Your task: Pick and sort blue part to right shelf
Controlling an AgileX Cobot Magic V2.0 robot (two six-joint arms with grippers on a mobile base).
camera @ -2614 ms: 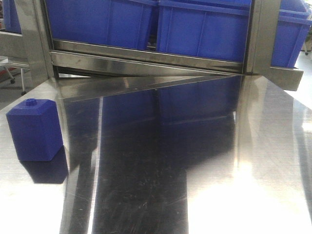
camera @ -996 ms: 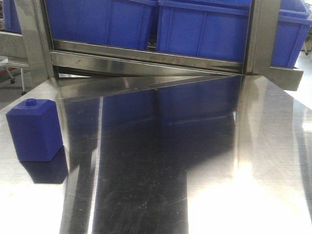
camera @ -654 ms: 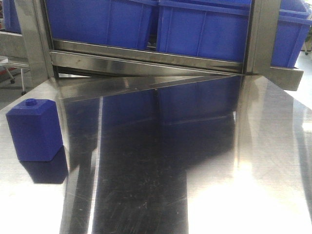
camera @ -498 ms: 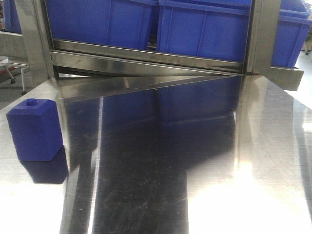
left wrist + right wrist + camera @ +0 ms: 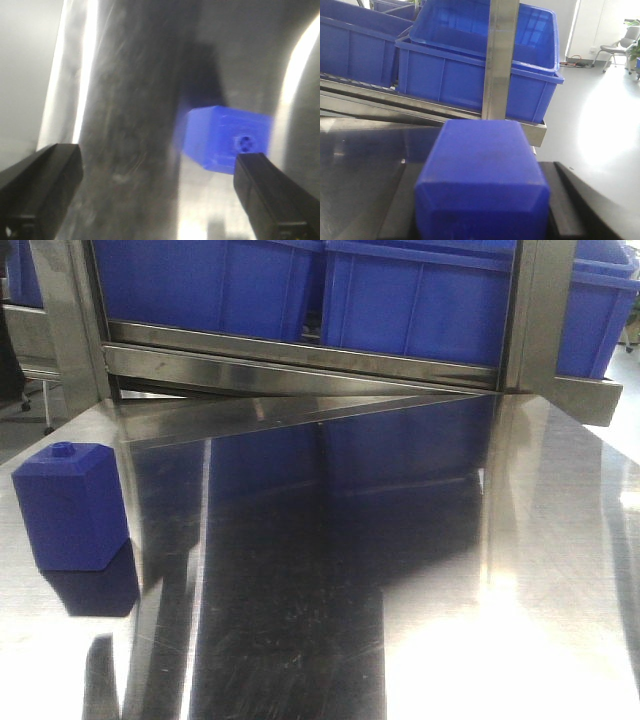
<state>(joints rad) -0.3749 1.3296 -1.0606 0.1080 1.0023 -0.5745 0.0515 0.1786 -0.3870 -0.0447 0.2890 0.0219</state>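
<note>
A dark shape [image 5: 8, 340] is coming into the front view at the upper left edge, to the left of the steel post [image 5: 70, 320], and is covering what was a brighter background there. A dark upright streak of reflection [image 5: 100, 680] is also appearing on the bright lower left part of the table [image 5: 450, 640], below the shadow of the squat blue block [image 5: 70, 505]

Right pincer [image 5: 481, 172] holds blue part [image 5: 482, 200] before blue bins [image 5: 470, 75].
</note>
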